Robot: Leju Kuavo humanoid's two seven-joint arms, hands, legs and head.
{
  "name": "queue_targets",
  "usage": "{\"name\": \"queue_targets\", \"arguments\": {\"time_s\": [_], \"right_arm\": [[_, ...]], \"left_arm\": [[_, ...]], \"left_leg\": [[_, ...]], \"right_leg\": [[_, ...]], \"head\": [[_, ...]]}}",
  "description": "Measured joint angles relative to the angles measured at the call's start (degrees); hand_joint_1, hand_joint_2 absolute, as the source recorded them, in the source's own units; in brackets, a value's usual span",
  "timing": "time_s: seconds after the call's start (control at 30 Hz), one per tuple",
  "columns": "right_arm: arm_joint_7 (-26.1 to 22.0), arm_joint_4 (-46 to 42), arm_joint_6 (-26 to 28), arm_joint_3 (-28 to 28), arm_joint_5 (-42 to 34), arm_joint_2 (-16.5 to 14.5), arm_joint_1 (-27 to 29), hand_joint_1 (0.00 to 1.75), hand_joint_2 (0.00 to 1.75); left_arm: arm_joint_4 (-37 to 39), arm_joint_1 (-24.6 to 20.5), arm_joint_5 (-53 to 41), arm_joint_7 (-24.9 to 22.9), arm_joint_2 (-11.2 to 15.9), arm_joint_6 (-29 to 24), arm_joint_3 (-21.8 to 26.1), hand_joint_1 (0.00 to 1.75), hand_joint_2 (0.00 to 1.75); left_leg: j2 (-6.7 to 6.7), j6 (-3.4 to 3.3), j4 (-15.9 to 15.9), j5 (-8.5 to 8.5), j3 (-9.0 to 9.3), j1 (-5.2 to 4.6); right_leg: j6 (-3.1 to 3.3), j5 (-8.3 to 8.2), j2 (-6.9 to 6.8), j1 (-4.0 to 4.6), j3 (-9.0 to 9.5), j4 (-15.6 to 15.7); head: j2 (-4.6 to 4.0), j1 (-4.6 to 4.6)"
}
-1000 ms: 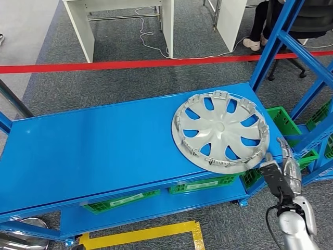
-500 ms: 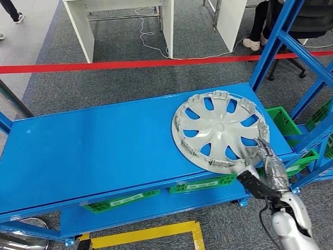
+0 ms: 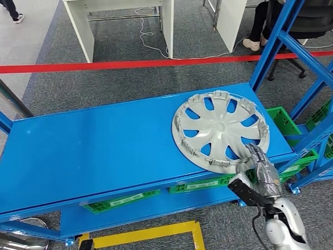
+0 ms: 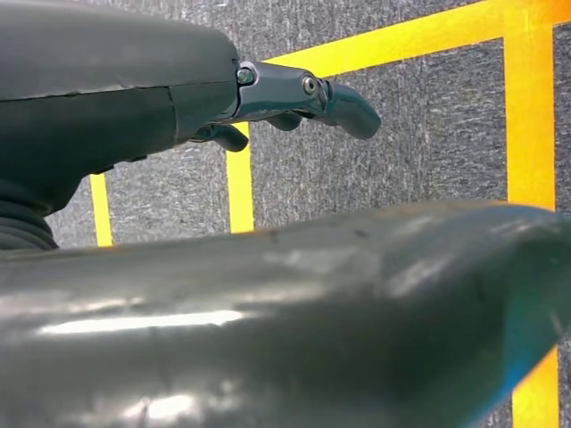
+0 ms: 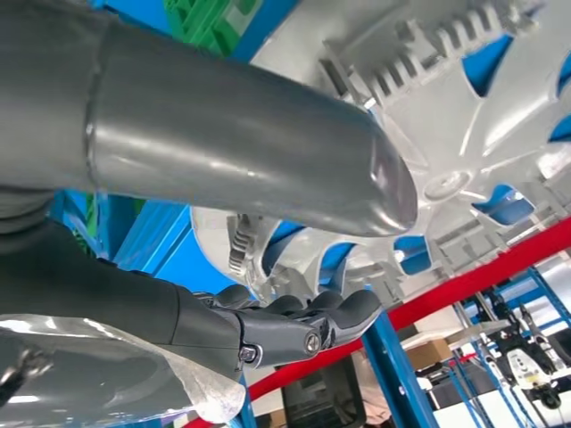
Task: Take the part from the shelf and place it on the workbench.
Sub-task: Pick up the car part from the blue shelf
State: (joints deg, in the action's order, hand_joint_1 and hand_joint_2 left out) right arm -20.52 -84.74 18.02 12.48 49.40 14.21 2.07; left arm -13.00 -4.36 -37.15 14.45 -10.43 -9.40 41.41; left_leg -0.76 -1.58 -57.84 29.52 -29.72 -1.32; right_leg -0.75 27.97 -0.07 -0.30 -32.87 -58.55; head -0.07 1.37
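A silver wheel cover (image 3: 220,131) lies flat on the blue shelf (image 3: 98,151) toward its 3 o'clock end, its near rim overhanging the front edge. The right robot hand (image 3: 257,165) sits at the cover's 5 o'clock rim, fingers (image 5: 336,312) and thumb (image 5: 269,160) both above the edge, though whether they pinch it I cannot tell. The left robot hand (image 4: 283,98) hangs over grey carpet with yellow floor tape (image 4: 239,187), fingers loosely spread, holding nothing.

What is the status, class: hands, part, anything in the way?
Right hand at hubcap rim, grip unconfirmed. Left hand empty, over floor. Hubcap flat on blue shelf. Nothing blocking.
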Motion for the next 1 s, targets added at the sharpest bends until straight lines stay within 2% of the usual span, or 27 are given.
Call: {"name": "queue_targets", "arguments": {"time_s": [0.17, 0.3, 0.4, 0.5, 0.73, 1.0], "right_arm": [[1.46, 0.01, -1.22, 1.77, 2.65, 0.43, 1.26, 0.0, 0.0], [2.57, 0.31, -1.44, 3.57, 4.03, 0.55, 0.82, 0.0, 1.75], [2.96, 1.22, -2.27, 5.19, 4.24, 0.56, -0.9, 0.0, 1.75], [3.7, 4.42, -2.87, 7.73, 4.4, 0.17, -4.93, 0.0, 1.75], [5.37, 13.38, -3.27, 12.94, 4.87, -2.3, -13.8, 0.0, 1.75], [8.15, 21.11, -4.17, 15.89, 5.92, -3.57, -17.96, 0.0, 1.75]], "left_arm": [[0.0, -0.15, -1.17, -0.71, -0.05, 0.09, -0.53, 0.0, 0.0], [0.0, -0.46, -1.56, -0.94, -0.09, 0.16, -1.2, 0.0, 0.0], [0.0, -0.61, -1.49, -0.94, -0.13, 0.22, -1.38, 0.0, 0.0], [0.0, -0.63, -0.82, -0.93, -0.15, 0.32, -1.34, 0.0, 0.0], [0.04, -0.26, 0.61, -0.79, -0.11, 0.32, -0.86, 0.0, 0.0], [0.09, 0.1, 0.35, -1.67, -0.03, 0.39, 0.24, 0.0, 0.0]], "left_leg": [[0.0, 0.0, 0.0, 0.0, -0.01, 0.0], [-0.01, 0.0, 0.0, 0.01, -0.05, 0.01], [-0.02, 0.0, 0.0, 0.0, -0.14, 0.01], [-0.08, 0.01, 0.01, -0.03, -0.12, 0.02], [-0.1, -0.02, 0.0, -0.13, 0.01, 0.02], [-0.09, -0.01, 0.0, -0.11, 0.03, 0.02]], "right_leg": [[0.0, 0.0, 0.01, 0.0, -0.01, 0.0], [0.0, 0.0, 0.07, 0.01, -0.01, 0.0], [0.0, -0.01, 0.11, 0.01, 0.0, 0.0], [0.01, -0.06, 0.19, 0.01, 0.0, -0.01], [0.0, -0.11, 0.12, 0.02, 0.01, -0.02], [0.0, -0.1, 0.15, 0.02, 0.04, -0.01]], "head": [[0.0, -0.02], [0.0, 0.0], [0.0, -0.01], [0.0, -0.01], [0.0, -0.01], [0.0, -0.01]]}}
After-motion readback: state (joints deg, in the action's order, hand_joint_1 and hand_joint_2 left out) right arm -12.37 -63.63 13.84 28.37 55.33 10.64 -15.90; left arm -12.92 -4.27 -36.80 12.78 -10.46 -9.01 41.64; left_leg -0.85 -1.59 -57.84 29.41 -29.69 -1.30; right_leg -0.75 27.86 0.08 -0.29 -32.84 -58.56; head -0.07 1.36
